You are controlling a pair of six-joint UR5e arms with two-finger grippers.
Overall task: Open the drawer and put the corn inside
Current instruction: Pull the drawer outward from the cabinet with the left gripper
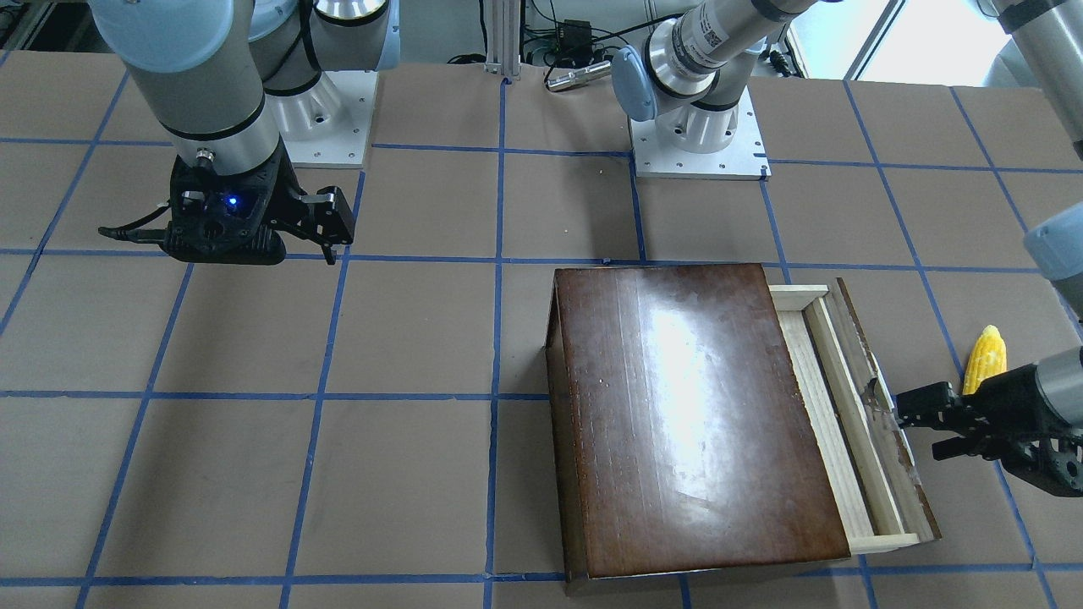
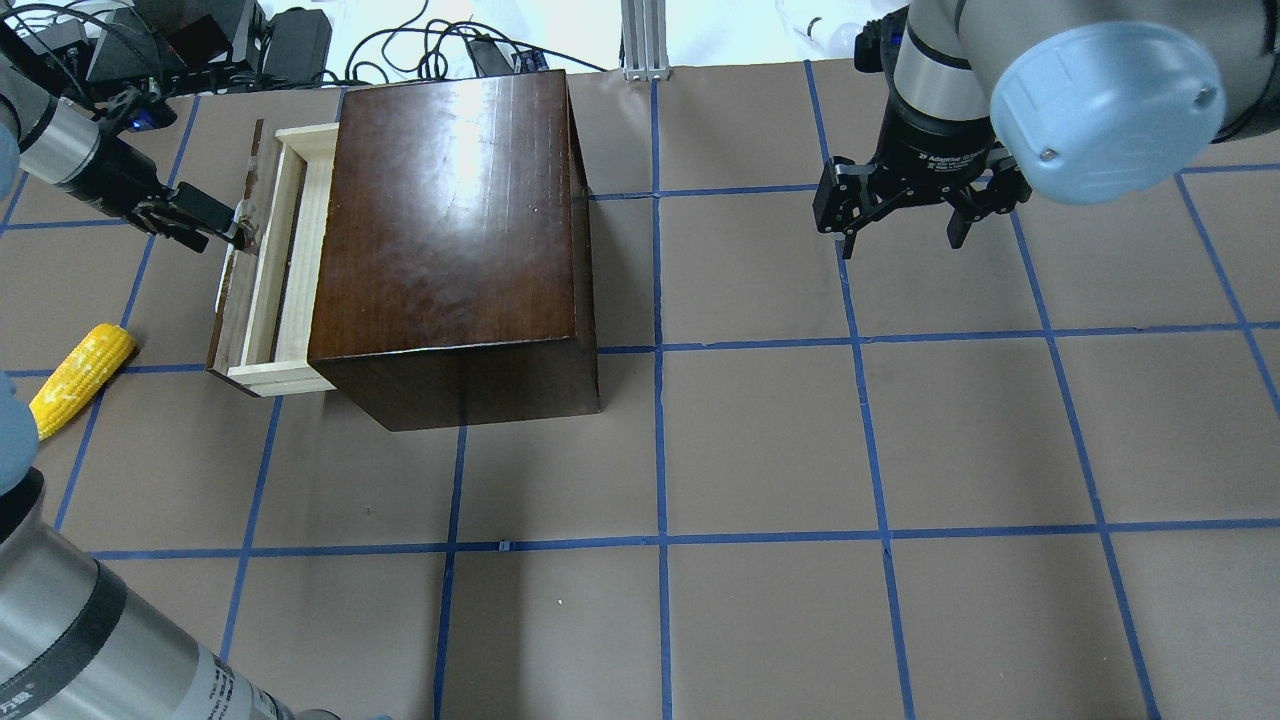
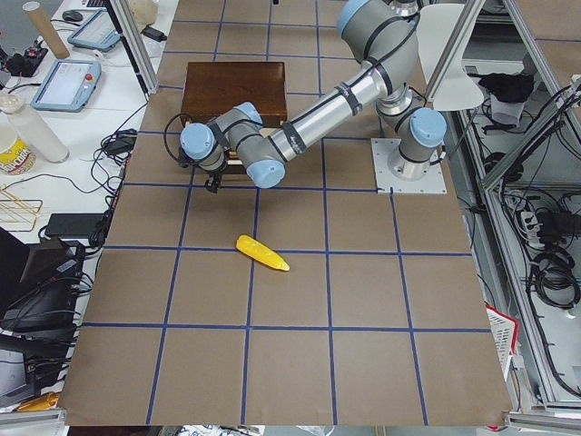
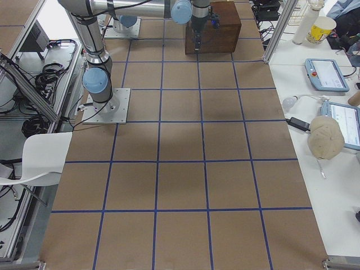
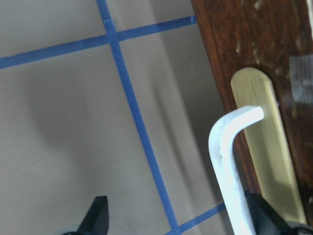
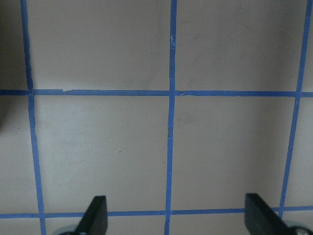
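Observation:
The glossy dark-brown box stands at the table's left, and it also shows in the front view. Its drawer is pulled partly out, with the pale tray and worn front panel showing. The yellow corn lies on the table beside the drawer front, apart from it, and shows in the front view too. My left gripper is open at the drawer front. In the left wrist view the white bent handle stands between the fingers, close to the right one. My right gripper is open and empty, above bare table.
The table is brown board with a blue tape grid. The two arm bases stand at the robot's edge. Cables and gear lie beyond the far edge, behind the box. The right wrist view shows only table under the fingers.

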